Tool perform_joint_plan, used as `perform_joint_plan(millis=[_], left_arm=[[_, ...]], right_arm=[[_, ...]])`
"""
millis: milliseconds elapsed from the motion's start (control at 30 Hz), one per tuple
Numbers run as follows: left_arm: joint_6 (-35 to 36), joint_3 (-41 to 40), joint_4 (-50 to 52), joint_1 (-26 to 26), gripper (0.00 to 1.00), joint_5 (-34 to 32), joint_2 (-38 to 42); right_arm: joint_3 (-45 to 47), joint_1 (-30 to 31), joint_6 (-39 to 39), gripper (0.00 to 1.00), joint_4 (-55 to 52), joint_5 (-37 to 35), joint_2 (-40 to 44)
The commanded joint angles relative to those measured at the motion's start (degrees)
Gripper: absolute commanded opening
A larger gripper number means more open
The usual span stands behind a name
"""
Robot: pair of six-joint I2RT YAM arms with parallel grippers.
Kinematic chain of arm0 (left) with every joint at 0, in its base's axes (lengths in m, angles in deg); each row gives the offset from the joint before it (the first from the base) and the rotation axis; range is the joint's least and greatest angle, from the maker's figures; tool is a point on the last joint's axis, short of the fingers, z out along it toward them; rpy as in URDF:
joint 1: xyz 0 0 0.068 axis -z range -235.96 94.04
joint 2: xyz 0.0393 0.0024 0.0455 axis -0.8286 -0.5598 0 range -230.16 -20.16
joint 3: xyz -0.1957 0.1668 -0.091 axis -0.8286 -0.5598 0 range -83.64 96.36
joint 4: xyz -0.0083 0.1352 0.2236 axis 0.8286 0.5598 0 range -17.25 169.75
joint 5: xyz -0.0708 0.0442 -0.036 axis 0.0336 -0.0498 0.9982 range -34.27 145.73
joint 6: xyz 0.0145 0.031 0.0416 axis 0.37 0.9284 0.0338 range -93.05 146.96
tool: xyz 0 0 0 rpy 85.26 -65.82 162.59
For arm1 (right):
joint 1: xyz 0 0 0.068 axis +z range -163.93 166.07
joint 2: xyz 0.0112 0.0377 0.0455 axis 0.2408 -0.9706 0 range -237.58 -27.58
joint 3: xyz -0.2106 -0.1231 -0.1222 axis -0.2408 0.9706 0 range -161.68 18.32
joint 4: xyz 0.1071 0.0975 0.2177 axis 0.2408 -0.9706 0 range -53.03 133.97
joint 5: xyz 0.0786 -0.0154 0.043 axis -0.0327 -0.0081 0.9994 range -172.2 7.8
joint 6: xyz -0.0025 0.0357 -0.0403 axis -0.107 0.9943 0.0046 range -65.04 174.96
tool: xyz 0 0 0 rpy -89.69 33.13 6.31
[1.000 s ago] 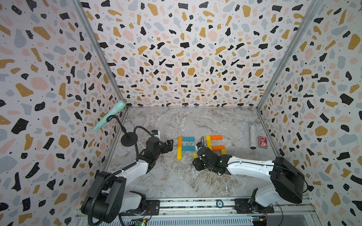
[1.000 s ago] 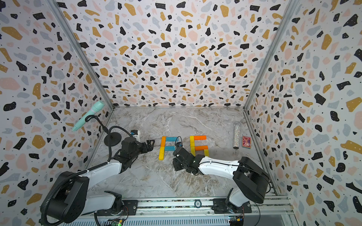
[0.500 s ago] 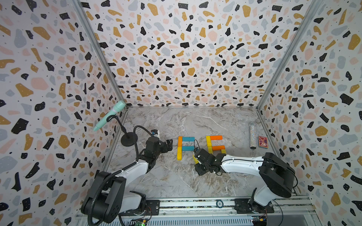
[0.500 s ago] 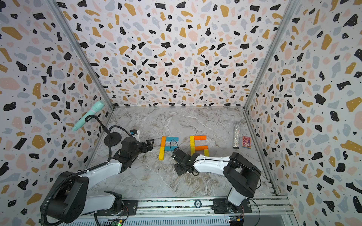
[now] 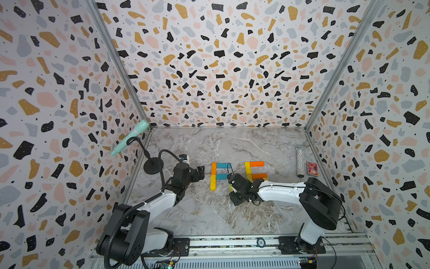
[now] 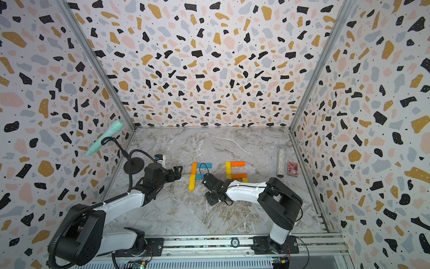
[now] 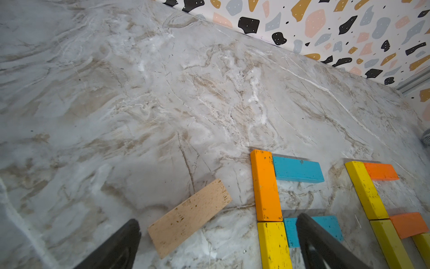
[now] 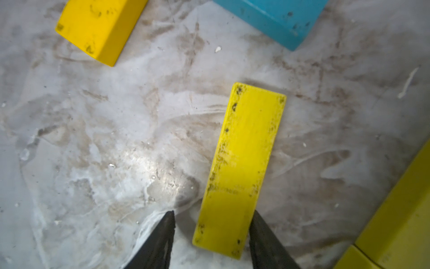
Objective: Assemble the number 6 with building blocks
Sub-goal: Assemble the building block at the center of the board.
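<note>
Top views first: over the last second my right arm has folded its elbow in and carried the right gripper (image 5: 231, 185) a touch closer to the F shape (image 5: 213, 168) of orange, yellow and teal planks. It now hangs just off that shape's open side, between it and the yellow-and-orange figure (image 5: 247, 171) beyond. The left gripper (image 5: 201, 171) has not budged from the F shape's spine side. I read this as the right arm settling over its next piece, with neither figure closed into a 6 yet. From up here the wrist covers that piece except for a yellow sliver, and the arm hides the foot of the far figure. Left wrist view: the left fingers (image 7: 111, 246) are spread wide and hold nothing. A pale wood plank (image 7: 189, 217) lies slantwise on the marble tabletop (image 7: 139, 93), just beside the F shape's orange plank (image 7: 265, 186) but apart from it. The frame cuts off the lower ends of both figures. Right wrist view: a loose yellow plank (image 8: 242, 167) lies flat, apart from the F shape's yellow foot (image 8: 97, 25) and lower teal bar (image 8: 274, 16). The right fingers (image 8: 160, 237) are part-spread and straddle its near end. One seems to touch an edge and the other stands clear, so it isn't pinched. Whether the tips touch the table I can't tell.
</note>
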Motion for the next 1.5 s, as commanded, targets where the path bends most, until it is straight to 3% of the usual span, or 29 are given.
perform_joint_plan(millis=[0,167,333,433,467,533,967,1467], left_arm=[[0.8,1.7,0.2,-0.1,0.99,-0.8,0.0],[0.7,1.9,0.4,-0.1,1.00,0.0,0.2],[0.5,1.6,-0.6,-0.1,1.00,-0.2,-0.5],[0.6,1.8,-0.7,-0.1,1.00,0.1,-1.3],[0.4,1.8,-0.7,-0.1,1.00,0.3,-1.3],[0.7,1.9,-0.5,-0.1,0.99,0.4,-1.2],[1.2,2.0,0.2,-0.1,0.99,-0.6,-0.7],[1.6,2.3,1.0,-0.1,0.99,-0.6,-0.5]], right_arm=[[-0.6,0.0,0.2,0.52,-0.5,1.0,0.5],[3.0,0.2,-0.7,0.54,4.3,3.5,5.8],[9.5,0.6,0.0,0.55,7.9,1.4,14.2],[11.8,0.6,0.4,0.45,6.6,0.1,16.6],[12.2,0.8,0.3,0.36,6.2,-0.1,16.7],[12.9,0.8,-0.1,0.30,6.2,0.6,16.4],[9.5,0.4,-2.8,0.30,7.2,0.5,7.3],[7.1,-1.7,-6.2,0.29,8.7,1.9,3.3]])
